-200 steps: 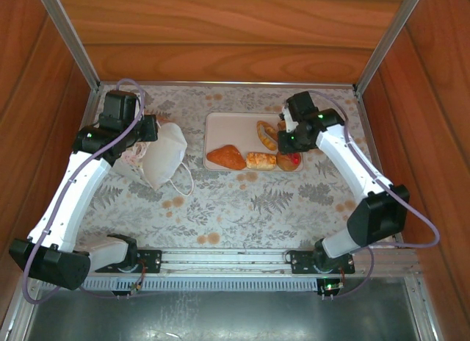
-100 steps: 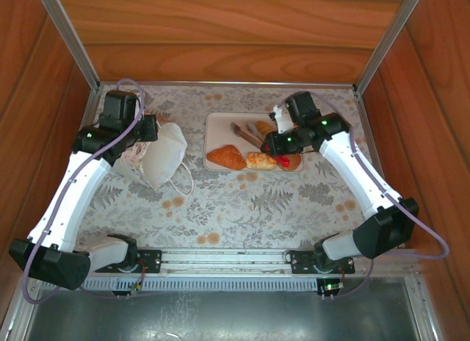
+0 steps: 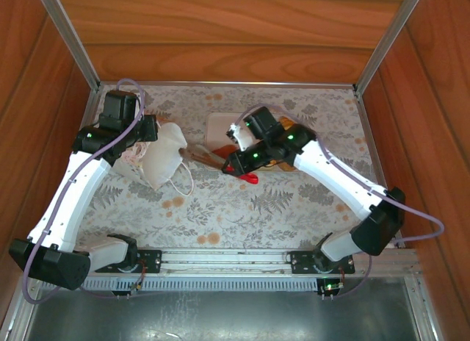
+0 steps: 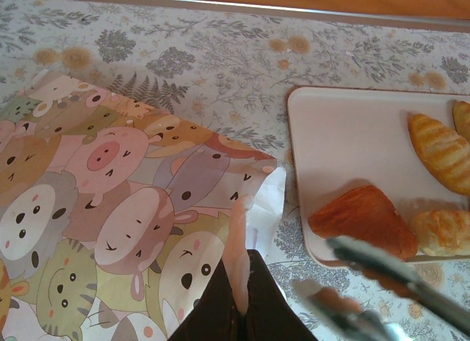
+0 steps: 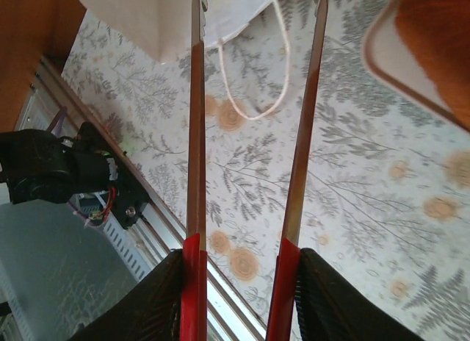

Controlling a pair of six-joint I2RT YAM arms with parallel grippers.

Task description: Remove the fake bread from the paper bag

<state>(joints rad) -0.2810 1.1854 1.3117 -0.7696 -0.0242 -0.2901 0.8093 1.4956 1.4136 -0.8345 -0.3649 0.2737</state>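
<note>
Now the fake bread (image 4: 365, 220) lies on a beige tray (image 4: 345, 135), off to the right of the left gripper (image 4: 239, 293). That gripper is pinched tight on the edge of the paper bag (image 4: 110, 209), which spreads out to its left. The right gripper (image 5: 239, 282) squeezes red-handled tongs (image 5: 194, 135); their long tips stand apart, reaching ahead of it toward the bag, above the flowery table (image 5: 352, 209).
</note>
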